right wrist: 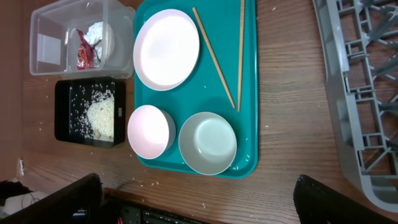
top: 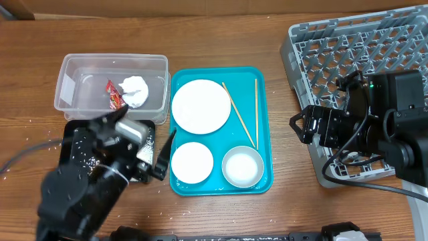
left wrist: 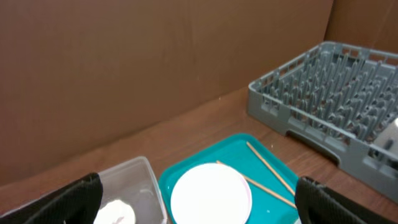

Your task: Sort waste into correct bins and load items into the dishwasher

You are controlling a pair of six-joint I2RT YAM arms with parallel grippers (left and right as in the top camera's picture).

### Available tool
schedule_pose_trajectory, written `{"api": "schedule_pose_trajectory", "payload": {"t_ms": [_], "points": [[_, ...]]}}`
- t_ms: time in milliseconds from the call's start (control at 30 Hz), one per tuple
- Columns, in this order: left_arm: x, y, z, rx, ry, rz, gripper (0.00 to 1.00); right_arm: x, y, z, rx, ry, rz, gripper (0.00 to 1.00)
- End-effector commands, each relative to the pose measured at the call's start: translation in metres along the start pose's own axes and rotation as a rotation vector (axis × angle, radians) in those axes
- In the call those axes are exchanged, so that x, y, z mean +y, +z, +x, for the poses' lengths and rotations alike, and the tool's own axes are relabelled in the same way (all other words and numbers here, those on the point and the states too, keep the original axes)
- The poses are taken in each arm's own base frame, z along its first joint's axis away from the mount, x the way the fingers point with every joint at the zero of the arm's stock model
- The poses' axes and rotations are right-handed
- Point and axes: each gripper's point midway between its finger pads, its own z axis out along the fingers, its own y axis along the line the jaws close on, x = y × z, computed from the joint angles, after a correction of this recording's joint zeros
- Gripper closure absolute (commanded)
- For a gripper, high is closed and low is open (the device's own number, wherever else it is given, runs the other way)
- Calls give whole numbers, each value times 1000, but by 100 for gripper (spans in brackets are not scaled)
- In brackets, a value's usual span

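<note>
A wooden desk (top: 221,33) carries everything. At its right end sits the large square grey plastic dish rack with upright pegs (top: 354,53), and something white shows partly in it. In the middle lies a teal rectangular serving tray (top: 217,186). To its left stand a clear plastic rectangular tub (top: 67,87) and, just in front of that, a shallow black rectangular tray (right wrist: 62,112), which the left arm largely covers from above. On the teal tray rest a large round white plate (top: 200,106), a small round white dish (top: 192,163) in front of it, a small white bowl (top: 242,166) beside that, and two thin wooden chopsticks (top: 239,115) lying flat on the right side, meeting near the bowl. A crumpled white paper wad (top: 135,90) and a small crumpled red snack wrapper (top: 115,95) lie touching inside the clear tub. Loose white rice grains (right wrist: 99,115) are heaped in the black tray, with a few scattered on the desk. The left fingers (left wrist: 74,202) are spread wide over the teal tray's left edge, gripping nothing. The right fingers (right wrist: 68,202) are likewise spread wide and bare, raised between the teal tray and the rack.
</note>
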Motion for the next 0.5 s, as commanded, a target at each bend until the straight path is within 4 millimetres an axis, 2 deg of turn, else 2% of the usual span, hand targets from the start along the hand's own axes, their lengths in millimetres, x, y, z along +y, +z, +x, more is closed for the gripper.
{"api": "schedule_pose_trajectory", "payload": {"t_ms": [0,100,133,267,467], "points": [[-13,2,35,-52,61,54,0,2,-4,-2,-22,-12,0,0],[-14,6,61,-101,73,34,0,2,-4,-2,-22,-12,0,0],[-18,8,77,-129,80,39,0,2,-4,-2,-21,-12,0,0],[-27,8,112,-158,87,66,0,2,-4,-2,-21,-12,0,0],[-28,12,146,-164,87,52,0,2,-4,-2,-22,-12,0,0]]}}
